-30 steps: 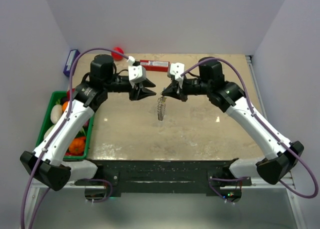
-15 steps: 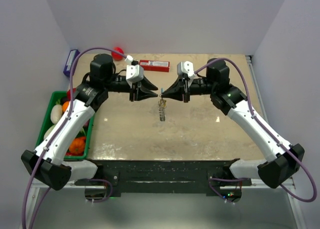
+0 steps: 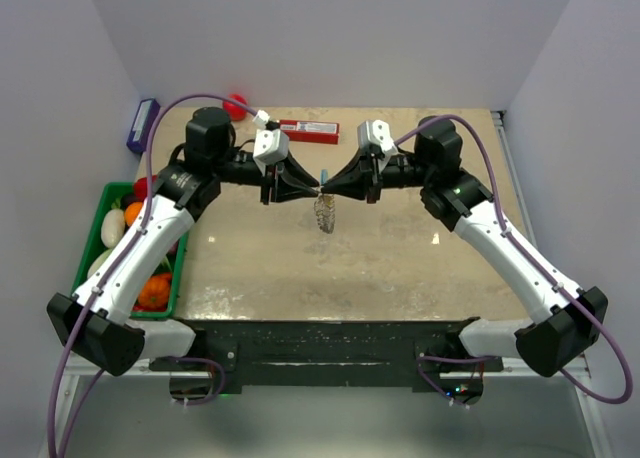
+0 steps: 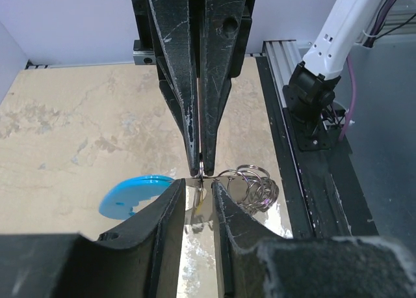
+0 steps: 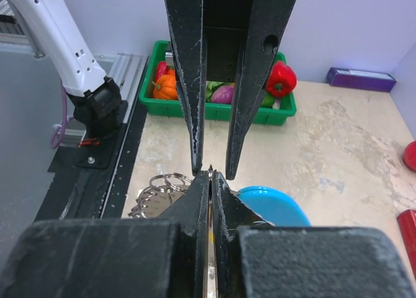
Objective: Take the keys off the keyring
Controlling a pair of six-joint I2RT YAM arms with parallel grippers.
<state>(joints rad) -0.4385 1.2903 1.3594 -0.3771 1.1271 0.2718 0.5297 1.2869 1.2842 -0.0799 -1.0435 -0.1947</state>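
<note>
Both grippers meet tip to tip above the table's middle. The keyring (image 3: 325,216), a bunch of silvery rings (image 4: 253,184) with a light-blue disc (image 4: 133,195), hangs below that meeting point. My right gripper (image 5: 211,176) is shut on a thin ring at the top of the keyring. My left gripper (image 4: 198,187) faces it with its jaws a little apart. Between its fingers sits a small shiny metal piece with a yellowish glint (image 4: 202,200), probably the key. In the right wrist view, the left fingers (image 5: 195,135) straddle my right gripper's tip.
A green bin (image 3: 90,258) of toy vegetables stands at the table's left edge. Along the back edge lie a red box (image 3: 308,129) and a red ball (image 3: 235,106). A purple box (image 3: 143,125) is by the left wall.
The two grippers have come together until their tips meet. The keyring has risen and hangs shorter beneath them. My left jaws have narrowed.
</note>
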